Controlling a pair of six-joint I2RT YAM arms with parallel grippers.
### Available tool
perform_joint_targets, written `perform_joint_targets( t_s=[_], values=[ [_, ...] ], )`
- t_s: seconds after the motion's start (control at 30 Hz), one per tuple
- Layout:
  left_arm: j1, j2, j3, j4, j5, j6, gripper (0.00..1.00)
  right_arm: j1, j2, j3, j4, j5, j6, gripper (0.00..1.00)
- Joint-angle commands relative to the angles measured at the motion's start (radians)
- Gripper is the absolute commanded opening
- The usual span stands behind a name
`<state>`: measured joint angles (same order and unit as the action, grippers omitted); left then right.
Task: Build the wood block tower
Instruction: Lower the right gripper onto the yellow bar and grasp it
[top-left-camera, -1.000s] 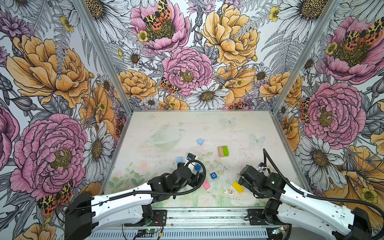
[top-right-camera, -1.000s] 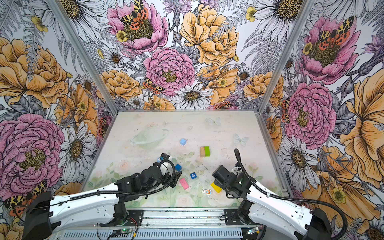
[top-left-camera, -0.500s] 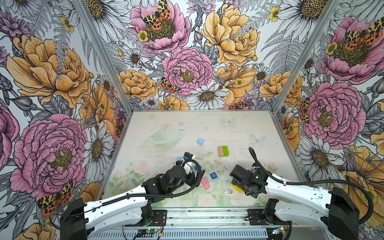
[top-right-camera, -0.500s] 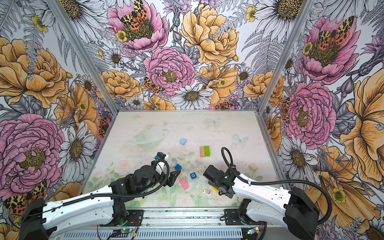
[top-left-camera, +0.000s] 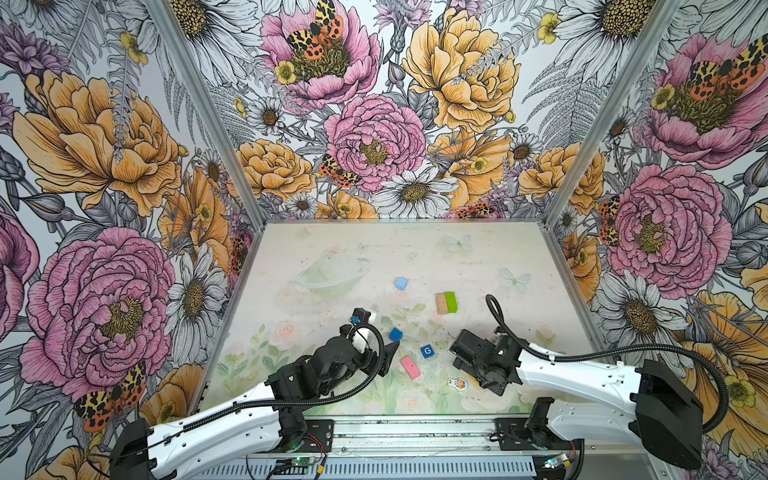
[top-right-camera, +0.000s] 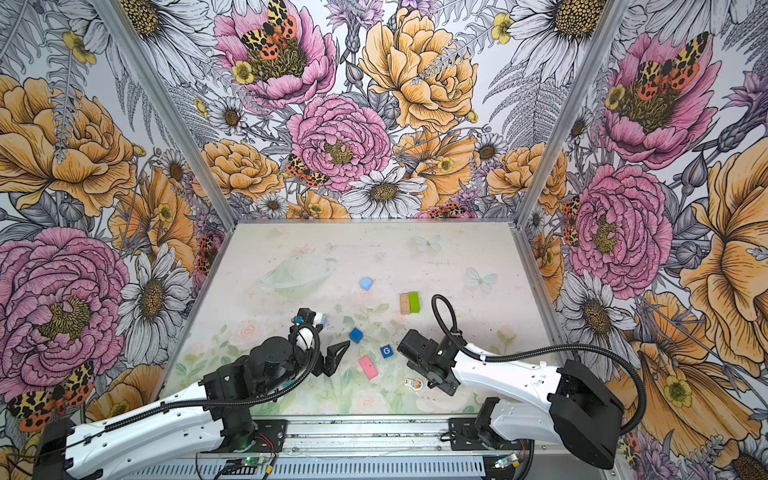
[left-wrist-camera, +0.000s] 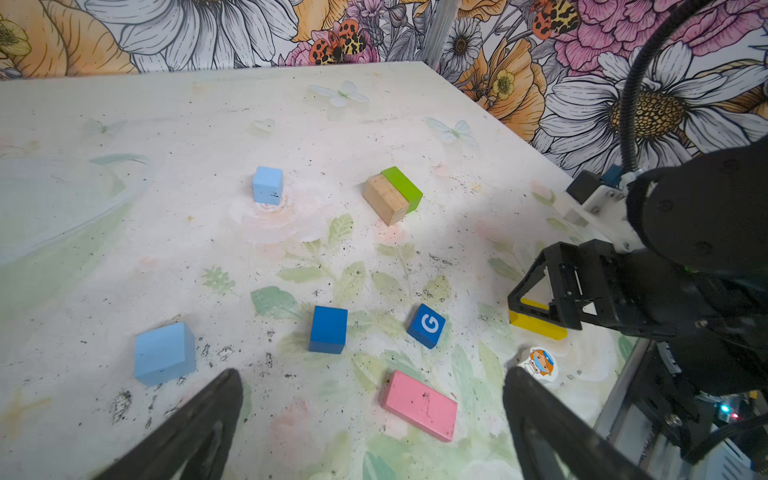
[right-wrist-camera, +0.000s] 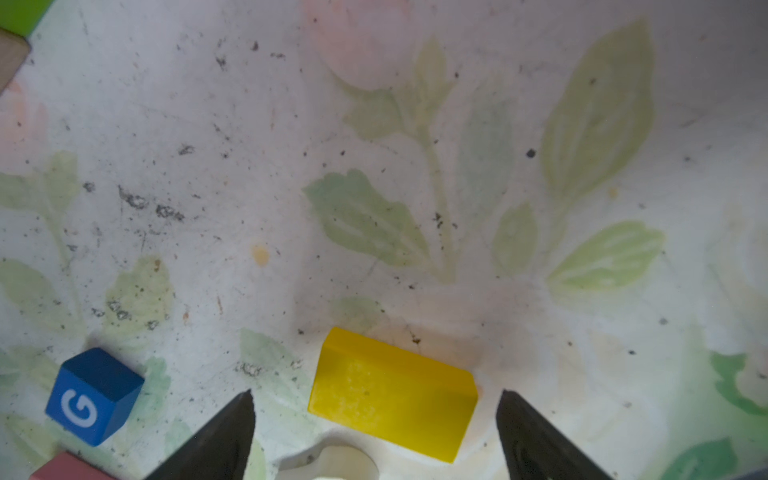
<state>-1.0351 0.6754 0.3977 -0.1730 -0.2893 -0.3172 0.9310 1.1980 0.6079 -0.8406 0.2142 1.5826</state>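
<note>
Far half of the bench (top-left-camera: 415, 245) wide open, far light blue cube (top-left-camera: 401, 284) and touching plain-wood oblong (top-left-camera: 441, 303) and green oblong (top-left-camera: 451, 301) well apart mid-bench, near strip crowded by dark blue cube (top-left-camera: 395, 334), G cube (top-left-camera: 427, 351), pink oblong (top-left-camera: 410, 368), yellow oblong (right-wrist-camera: 390, 395) between spread right fingers (right-wrist-camera: 220, 440).

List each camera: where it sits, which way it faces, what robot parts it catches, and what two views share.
Top views: high over the near edge, facing down toward the back wall and table; left arm, right arm show.
Left wrist: on the left arm, facing low across the wood blocks to the far right corner; open left gripper, right gripper show.
Right wrist: on the right arm, facing steeply down at the yellow block; its open jaws show.
Shared: G cube, in both wrist views.
</note>
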Motion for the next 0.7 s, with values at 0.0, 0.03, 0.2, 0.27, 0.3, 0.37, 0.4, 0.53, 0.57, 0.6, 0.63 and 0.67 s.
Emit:
perform_joint_targets(
  t_s=[0.0,0.03,0.2,0.27,0.3,0.37,0.4,0.53,0.57,0.6,0.63,0.67],
  values=[
    [0.013,-0.019,-0.02,-0.014,0.024,-0.016,0.99,0.008,0.016,0.011,0.022,-0.007,0.024,0.93],
    [0.014,-0.02,-0.021,-0.013,0.025,-0.016,0.99,0.008,0.02,0.009,0.025,-0.011,0.025,0.93],
    [0.021,-0.02,-0.031,-0.007,0.029,-0.016,0.99,0.008,0.035,0.004,0.028,-0.012,0.029,0.91],
    [0.024,-0.022,-0.036,-0.004,0.034,-0.019,0.99,0.008,0.043,0.005,0.03,-0.016,0.03,0.9],
    [0.024,-0.024,-0.038,-0.002,0.036,-0.019,0.99,0.009,0.046,0.005,0.031,-0.018,0.03,0.89],
    [0.026,-0.029,-0.044,0.002,0.042,-0.023,0.99,0.008,0.057,0.004,0.034,-0.02,0.03,0.86],
    [0.027,-0.031,-0.047,0.004,0.044,-0.025,0.99,0.008,0.062,0.005,0.035,-0.022,0.03,0.85],
    [0.033,-0.038,-0.054,0.001,0.045,-0.024,0.99,0.008,0.09,0.008,0.038,-0.025,0.027,0.79],
    [0.035,-0.039,-0.056,0.002,0.047,-0.025,0.99,0.009,0.096,0.01,0.038,-0.026,0.027,0.77],
    [0.036,-0.04,-0.056,0.002,0.047,-0.025,0.99,0.008,0.101,0.012,0.038,-0.027,0.025,0.76],
    [0.038,-0.041,-0.057,0.002,0.049,-0.026,0.99,0.008,0.106,0.011,0.038,-0.027,0.024,0.75],
    [0.04,-0.042,-0.058,0.004,0.049,-0.025,0.99,0.007,0.109,0.011,0.038,-0.029,0.022,0.75]
  ],
)
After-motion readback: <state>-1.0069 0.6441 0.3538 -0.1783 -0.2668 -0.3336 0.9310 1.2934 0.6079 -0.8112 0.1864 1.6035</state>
